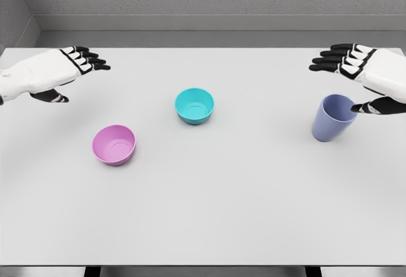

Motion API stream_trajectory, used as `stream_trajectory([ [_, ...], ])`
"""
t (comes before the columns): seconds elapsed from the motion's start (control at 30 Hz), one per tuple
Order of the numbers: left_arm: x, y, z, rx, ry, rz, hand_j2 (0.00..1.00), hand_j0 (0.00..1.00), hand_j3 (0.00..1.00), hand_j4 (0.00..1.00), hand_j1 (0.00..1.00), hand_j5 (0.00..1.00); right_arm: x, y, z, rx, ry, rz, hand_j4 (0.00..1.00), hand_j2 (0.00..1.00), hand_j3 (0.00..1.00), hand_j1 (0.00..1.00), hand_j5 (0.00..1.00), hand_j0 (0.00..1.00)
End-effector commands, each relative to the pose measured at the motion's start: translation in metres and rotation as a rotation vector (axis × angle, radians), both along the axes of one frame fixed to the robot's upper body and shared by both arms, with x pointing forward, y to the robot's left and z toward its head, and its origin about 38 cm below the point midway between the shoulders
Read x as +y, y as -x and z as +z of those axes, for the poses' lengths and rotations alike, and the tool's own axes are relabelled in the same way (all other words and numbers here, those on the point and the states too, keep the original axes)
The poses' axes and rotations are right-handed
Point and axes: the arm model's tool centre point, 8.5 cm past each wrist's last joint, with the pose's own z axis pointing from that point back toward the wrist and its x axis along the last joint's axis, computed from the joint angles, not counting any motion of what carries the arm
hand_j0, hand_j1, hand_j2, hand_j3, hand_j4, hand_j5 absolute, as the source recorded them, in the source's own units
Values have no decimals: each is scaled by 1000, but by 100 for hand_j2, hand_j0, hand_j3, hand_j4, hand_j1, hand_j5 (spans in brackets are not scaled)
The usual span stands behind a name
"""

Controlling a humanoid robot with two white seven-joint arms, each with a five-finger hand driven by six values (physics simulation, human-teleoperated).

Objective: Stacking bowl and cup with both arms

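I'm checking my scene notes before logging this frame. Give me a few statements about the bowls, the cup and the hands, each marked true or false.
1. The pink plastic bowl sits nested inside the teal plastic bowl. False: they stand apart on the white table.
2. The lavender-blue plastic cup stands upright. True.
3. The left hand grasps the pink bowl. False: it is open, holding nothing.
4. The right hand is open beside the cup's rim. True.

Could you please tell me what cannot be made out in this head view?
- Both forearms: cut off by the side edges of the head view.
- Whether the right robot hand thumb touches the purple cup rim: unclear.
- Left robot hand palm: turned away.
- Table legs: cut off by the bottom edge.
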Motion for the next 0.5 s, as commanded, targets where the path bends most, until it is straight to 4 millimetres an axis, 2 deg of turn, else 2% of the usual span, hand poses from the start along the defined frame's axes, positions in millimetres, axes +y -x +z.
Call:
stream_trajectory([
  [0.0,4,0,4,-4,5,8,100,100,100,100,100,100,-2,0,6,-13,-6,-6,100,100,100,100,100,100],
  [0.13,3,1,0,13,-18,7,100,100,100,100,100,100,-2,-1,7,-16,-9,-6,100,100,100,100,100,100],
  [0.3,8,5,-17,134,-134,23,100,100,100,100,100,100,-1,-1,5,-13,-13,-5,100,100,100,100,100,100],
  [0.47,0,11,-30,166,-160,-8,100,100,100,100,100,100,3,-1,3,-15,-32,2,100,100,100,100,100,100],
])
